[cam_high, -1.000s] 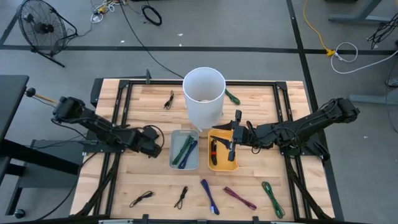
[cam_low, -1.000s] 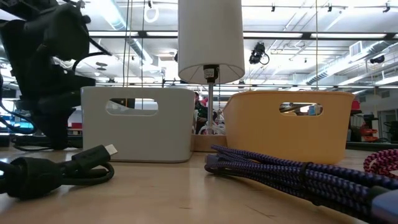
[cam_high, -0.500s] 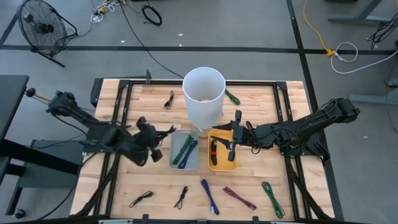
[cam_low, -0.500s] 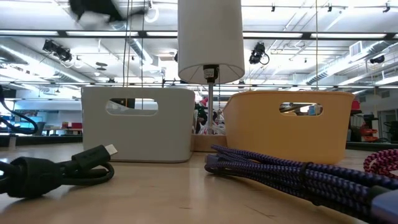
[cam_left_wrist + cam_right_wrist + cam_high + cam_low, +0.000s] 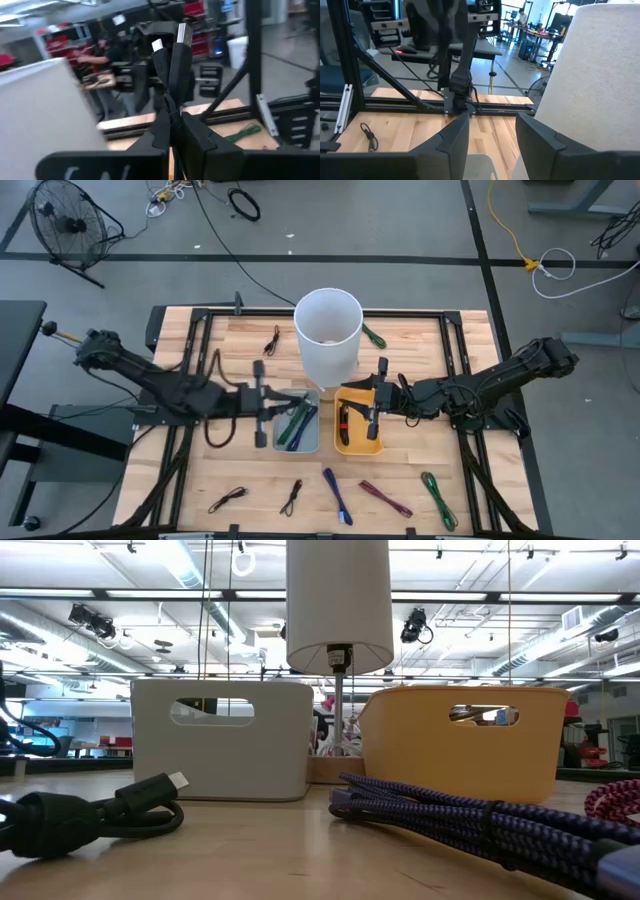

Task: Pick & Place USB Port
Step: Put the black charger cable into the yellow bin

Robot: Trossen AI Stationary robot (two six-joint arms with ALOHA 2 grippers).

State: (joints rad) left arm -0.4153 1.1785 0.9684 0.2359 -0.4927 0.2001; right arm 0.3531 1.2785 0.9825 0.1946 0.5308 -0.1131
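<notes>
While the right tool (image 5: 374, 412) hangs spread and empty over the yellow bin (image 5: 357, 442) near the middle of the worktop (image 5: 420, 350), the left arm has done all the moving. A second ago the left tool (image 5: 262, 402) was low beside the grey bin's outer side; now it has swung up and in, and sits over the left rim of the grey bin (image 5: 283, 438). It is clenched on a black USB cable (image 5: 172, 55), pinched between its fingers (image 5: 197, 137) with both plugs standing up past them. A loop of the robot's own wiring trails back along the arm toward the worktop's left edge.

The tall white cylinder (image 5: 327, 330) stands just behind the two bins. The grey bin already holds green and blue cables (image 5: 297, 423), and the yellow one a dark cable. More lie loose along the front edge, including a blue braided cable (image 5: 470, 815) and a black cable (image 5: 85, 812) that has not shifted.

To my eye the pick is finished and the carry nearly so; what remains is to pass the cable to the waiting right tool. The trailing loop could catch on the rim or flop outside.
</notes>
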